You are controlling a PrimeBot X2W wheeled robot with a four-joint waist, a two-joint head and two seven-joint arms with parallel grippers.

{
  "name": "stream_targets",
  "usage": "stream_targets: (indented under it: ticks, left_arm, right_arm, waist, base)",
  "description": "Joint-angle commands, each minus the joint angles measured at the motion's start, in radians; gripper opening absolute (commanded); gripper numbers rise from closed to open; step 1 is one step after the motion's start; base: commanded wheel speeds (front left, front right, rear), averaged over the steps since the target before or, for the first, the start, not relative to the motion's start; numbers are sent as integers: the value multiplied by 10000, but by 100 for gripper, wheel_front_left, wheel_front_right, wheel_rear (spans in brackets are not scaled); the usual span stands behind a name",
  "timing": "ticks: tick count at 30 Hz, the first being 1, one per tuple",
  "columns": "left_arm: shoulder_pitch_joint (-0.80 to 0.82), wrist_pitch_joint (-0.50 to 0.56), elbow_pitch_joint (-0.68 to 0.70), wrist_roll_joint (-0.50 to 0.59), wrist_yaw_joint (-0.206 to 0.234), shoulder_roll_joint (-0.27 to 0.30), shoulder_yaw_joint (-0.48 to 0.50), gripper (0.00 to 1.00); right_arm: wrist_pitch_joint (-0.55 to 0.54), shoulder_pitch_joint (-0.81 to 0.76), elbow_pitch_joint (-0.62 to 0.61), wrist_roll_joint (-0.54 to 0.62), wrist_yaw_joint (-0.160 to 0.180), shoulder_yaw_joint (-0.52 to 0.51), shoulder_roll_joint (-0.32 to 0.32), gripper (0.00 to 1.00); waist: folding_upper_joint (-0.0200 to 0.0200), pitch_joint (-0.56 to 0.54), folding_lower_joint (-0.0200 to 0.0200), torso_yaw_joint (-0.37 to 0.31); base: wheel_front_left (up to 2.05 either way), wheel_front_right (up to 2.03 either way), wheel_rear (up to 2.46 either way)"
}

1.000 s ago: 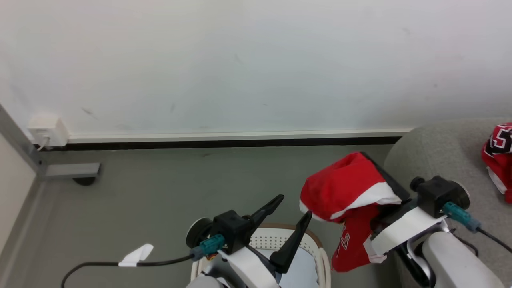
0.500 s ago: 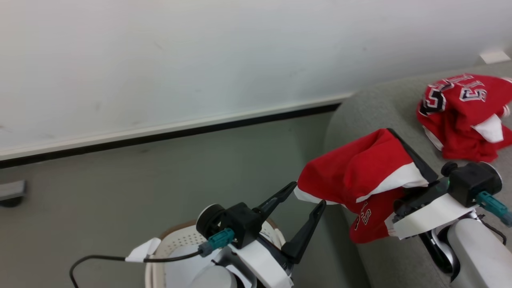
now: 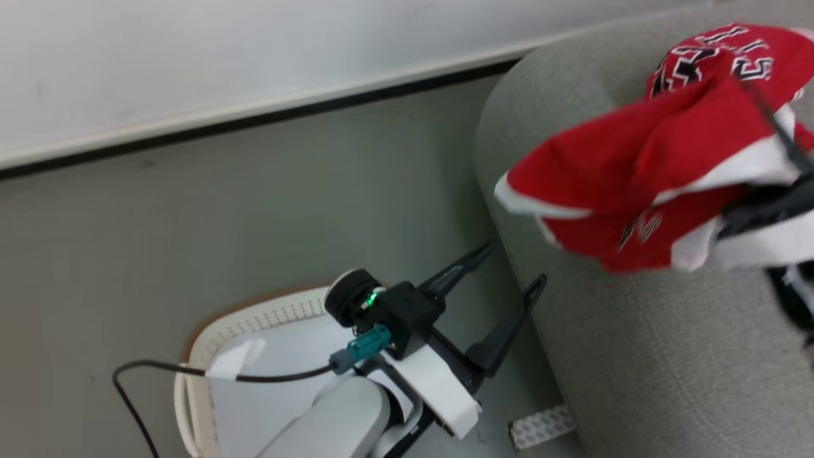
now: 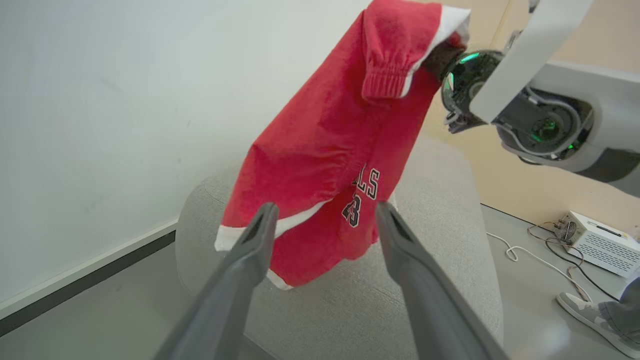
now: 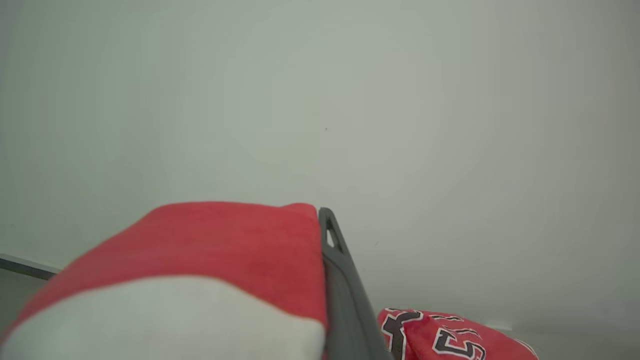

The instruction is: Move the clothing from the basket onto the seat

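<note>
Right hand (image 3: 763, 207): we read it as pinching the waistband end of the red shorts (image 3: 636, 159); one finger is hidden under the cloth.
Left hand (image 3: 516, 262): spread, holding nothing, above the laundry basket (image 3: 254, 315) and just beside the sofa's side.
Shorts: in the air over the rounded end of the grey sofa (image 3: 636, 356), long axis hanging from the waistband down towards the cushion.
Red jersey (image 3: 718, 54): lying on the sofa, beyond the shorts.
Basket: we see its pale pad (image 3: 280, 369) bare where the left arm does not cover it.
Key relation: the seat lies below and beyond the right hand, which is the nearer one.
Next, we judge: lower, then release beside the jersey.
</note>
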State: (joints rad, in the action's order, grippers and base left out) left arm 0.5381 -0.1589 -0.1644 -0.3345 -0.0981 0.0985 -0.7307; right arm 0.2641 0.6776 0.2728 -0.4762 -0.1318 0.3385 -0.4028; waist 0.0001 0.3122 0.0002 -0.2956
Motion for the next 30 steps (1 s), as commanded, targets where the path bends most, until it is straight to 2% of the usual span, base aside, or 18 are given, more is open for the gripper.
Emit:
stream_targets:
  ticks: [1,9,15,19,24,25,26,27,28,30]
  left_arm:
    - [142,-20,-18,51,-42,102,29,100]
    - [784,-118,-23,184,-50,222,117,100]
    - [1192,-232,-50,228,-69,271,130,100]
    - [1314,-361,-47,131,9,239,240,100]
    - [1165,-450,-97,85,111,388,331,100]
    - [1117,-469,-104,70,117,417,330,100]
    - [1063,-481,-114,49,123,458,344,100]
    - [1011,-494,-131,35,145,511,349,100]
    - [964,-511,-141,31,158,558,361,100]
    - [864,-547,-155,-12,209,601,374,100]
  right_arm:
    - [2,420,58,17,21,-112,-163,0]
    - [-244,3535,1449,-130,21,-1681,-1324,0]
    - [-503,5434,3777,619,21,-3259,-2141,0]
    - [-334,5802,5536,1649,21,-4351,-2543,0]
    - [-68,4898,7614,2889,21,-6021,-2620,0]
    - [-47,4686,7927,3049,21,-6358,-2477,6]
    - [-6,4443,8205,3236,21,-6640,-2252,31]
    - [11,4188,8430,3410,21,-6888,-2076,71]
    - [10,4017,8440,3517,21,-7177,-1976,100]
    - [15,3539,8065,3733,21,-7770,-1607,100]
  waist:
    - [-1,590,-2,102]
    - [-1,1733,-2,730]
    - [-1,2350,-2,1259]
    - [-1,2653,-2,1597]
    - [-1,2889,-2,1760]
    - [-1,2903,-2,1759]
    - [-1,2905,-2,1739]
    - [-1,2893,-2,1712]
    - [-1,2867,-2,1677]
    - [-1,2781,-2,1604]
  base:
    - [0,0,0]
    - [0,0,0]
    - [0,0,0]
    - [0,0,0]
    - [0,0,0]
    - [0,0,0]
    - [0,0,0]
    - [0,0,0]
    - [0,0,0]
    - [0,0,0]
